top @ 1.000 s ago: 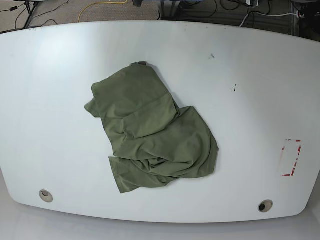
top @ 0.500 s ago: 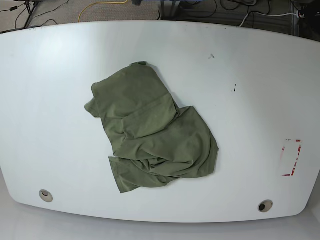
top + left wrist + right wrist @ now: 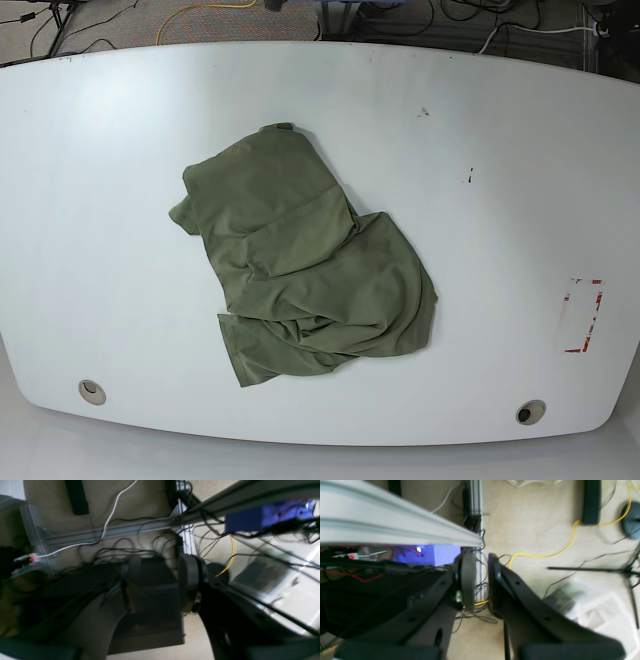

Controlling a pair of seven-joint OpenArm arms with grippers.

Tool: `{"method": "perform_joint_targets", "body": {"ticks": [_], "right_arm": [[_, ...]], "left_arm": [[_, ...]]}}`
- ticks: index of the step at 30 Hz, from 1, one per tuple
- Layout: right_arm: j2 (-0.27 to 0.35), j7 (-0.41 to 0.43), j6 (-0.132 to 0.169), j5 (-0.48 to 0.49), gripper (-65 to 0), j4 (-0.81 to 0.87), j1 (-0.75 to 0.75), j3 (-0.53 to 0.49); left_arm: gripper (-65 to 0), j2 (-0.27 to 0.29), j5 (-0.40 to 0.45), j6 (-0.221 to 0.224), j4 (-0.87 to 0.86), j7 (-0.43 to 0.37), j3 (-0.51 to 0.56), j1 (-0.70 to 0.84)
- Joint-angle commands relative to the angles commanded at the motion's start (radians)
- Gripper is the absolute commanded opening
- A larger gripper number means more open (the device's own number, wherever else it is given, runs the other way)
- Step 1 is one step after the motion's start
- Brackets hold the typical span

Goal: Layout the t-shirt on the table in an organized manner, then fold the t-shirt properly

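T-shirt [image 3: 300, 262], one, crumpled on table [image 3: 500, 230]; two grommets [image 3: 92, 391].

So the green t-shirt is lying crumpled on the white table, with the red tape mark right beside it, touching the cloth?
Not quite. The t-shirt does lie crumpled on the table, but the red tape mark sits well apart, near the table's edge, as the base view shows.

the left wrist view is blurred, and the t-shirt's [image 3: 305, 260] crumpled folds probably hide its sleeves.
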Motion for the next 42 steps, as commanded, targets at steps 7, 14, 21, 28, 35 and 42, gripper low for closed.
{"method": "perform_joint_targets", "body": {"ticks": [7,14,21,28,35,42], "right_arm": [[0.002,0.002,0.000,-0.002,-55.8,0.087,0.000,0.000],[0.003,0.005,0.000,-0.002,-55.0,0.103,0.036,0.038],[0.003,-0.002,0.000,-0.002,-54.7,0.106,0.193,0.107],[0.077,-0.117,0.002,-0.002,-39.3,0.104,0.386,0.147],[0.130,-0.242,0.002,0.002,-36.1,0.104,0.586,0.149],[0.164,-0.405,0.002,0.005,-36.0,0.103,0.811,0.147]], "left_arm": [[-42.5,0.017,0.000,0.000,0.146,0.003,-0.078,0.015],[-42.2,0.075,0.000,0.000,0.241,0.003,-0.126,-0.020],[-39.6,0.091,0.006,0.000,0.250,0.051,-0.118,-0.147],[-26.4,0.092,0.005,0.002,0.253,0.106,-0.094,-0.258],[-25.6,0.133,0.006,0.002,0.253,0.106,-0.098,-0.319],[-25.4,0.140,0.008,0.002,0.253,0.106,-0.092,-0.390]]}}
